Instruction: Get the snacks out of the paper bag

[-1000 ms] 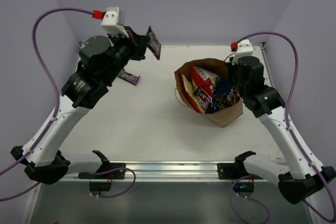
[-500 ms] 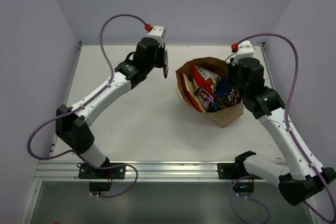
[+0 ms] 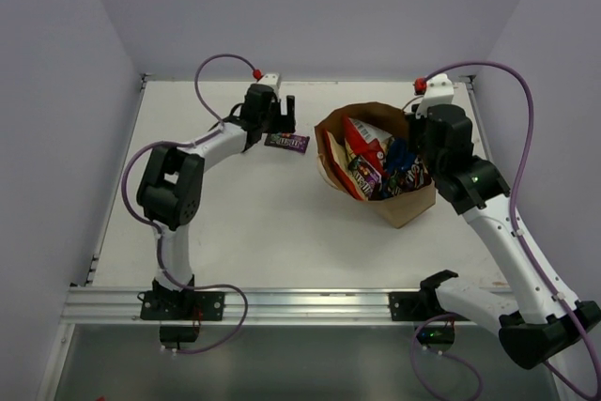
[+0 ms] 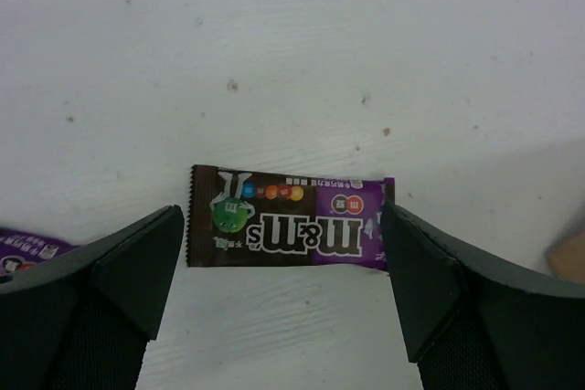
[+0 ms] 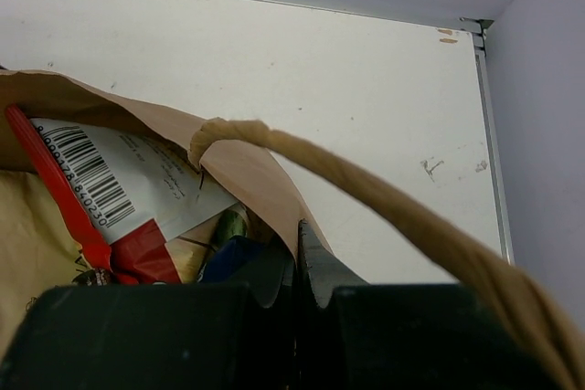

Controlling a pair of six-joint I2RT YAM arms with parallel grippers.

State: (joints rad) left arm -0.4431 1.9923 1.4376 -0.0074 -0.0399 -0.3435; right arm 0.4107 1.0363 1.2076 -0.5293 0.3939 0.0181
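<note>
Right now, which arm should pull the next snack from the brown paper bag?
Left. The left fingers are open and empty above the purple-and-brown M&M's packet, near the brown paper bag. The right fingers are shut on the bag's rim, so they are busy.

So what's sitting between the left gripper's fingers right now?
A purple M&M's packet lies flat on the table, between the fingers of the open left gripper. The left wrist view shows it.
</note>
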